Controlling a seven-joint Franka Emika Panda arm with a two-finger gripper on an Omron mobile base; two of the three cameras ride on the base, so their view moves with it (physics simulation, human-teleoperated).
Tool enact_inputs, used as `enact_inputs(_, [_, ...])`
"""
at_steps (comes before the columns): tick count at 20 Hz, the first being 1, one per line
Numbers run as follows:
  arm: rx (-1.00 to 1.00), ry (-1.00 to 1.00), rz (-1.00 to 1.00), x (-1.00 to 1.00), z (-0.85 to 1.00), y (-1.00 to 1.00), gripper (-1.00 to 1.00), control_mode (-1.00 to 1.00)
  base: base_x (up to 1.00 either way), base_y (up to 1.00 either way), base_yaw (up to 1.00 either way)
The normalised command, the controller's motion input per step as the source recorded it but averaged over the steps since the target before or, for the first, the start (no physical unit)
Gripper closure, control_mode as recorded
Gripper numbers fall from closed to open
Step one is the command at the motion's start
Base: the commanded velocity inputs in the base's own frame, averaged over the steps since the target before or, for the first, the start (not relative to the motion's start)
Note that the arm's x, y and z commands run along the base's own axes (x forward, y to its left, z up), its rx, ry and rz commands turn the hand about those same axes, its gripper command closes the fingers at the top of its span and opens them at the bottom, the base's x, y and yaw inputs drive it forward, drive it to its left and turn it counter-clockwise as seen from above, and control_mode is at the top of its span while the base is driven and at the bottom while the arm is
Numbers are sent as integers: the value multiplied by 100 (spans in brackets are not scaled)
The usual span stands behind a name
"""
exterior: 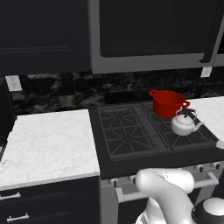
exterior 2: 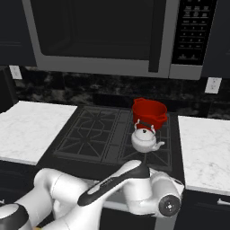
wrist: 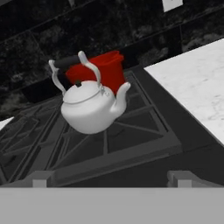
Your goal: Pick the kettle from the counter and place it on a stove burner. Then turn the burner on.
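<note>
While the kettle (exterior: 184, 123) already sits on the front right stove burner (wrist: 131, 131) of the black cooktop (exterior: 127, 131), just in front of the red pot (exterior: 168, 103) and well clear of the marble desk (exterior: 46, 144) to either side, the placing half of the task looks done. Seen from the hand camera, the end effector (wrist: 112, 178) hangs low in front of the kettle with its fingertips (wrist: 40, 178) spread wide and nothing between them. What is left, as I judge it, is reaching a knob (exterior: 202, 167) on the stove's front edge below the kettle and turning that burner on.
</note>
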Motion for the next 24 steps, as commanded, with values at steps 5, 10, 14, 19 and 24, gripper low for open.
enact_inputs(5, [1,-13,5,-28,-24,-29,-100,-100,0,0,0])
enact_inputs(10, [-1,-6,3,-30,-17,-16,-100,-100,0,0,0])
enact_inputs(14, [-3,-2,3,-14,-30,-2,-100,-100,0,0,0])
enact_inputs(19, [-1,-3,1,-1,-42,0,-100,-100,0,0,0])
enact_inputs(24, [0,-1,0,0,-40,0,-100,-100,0,0,0])
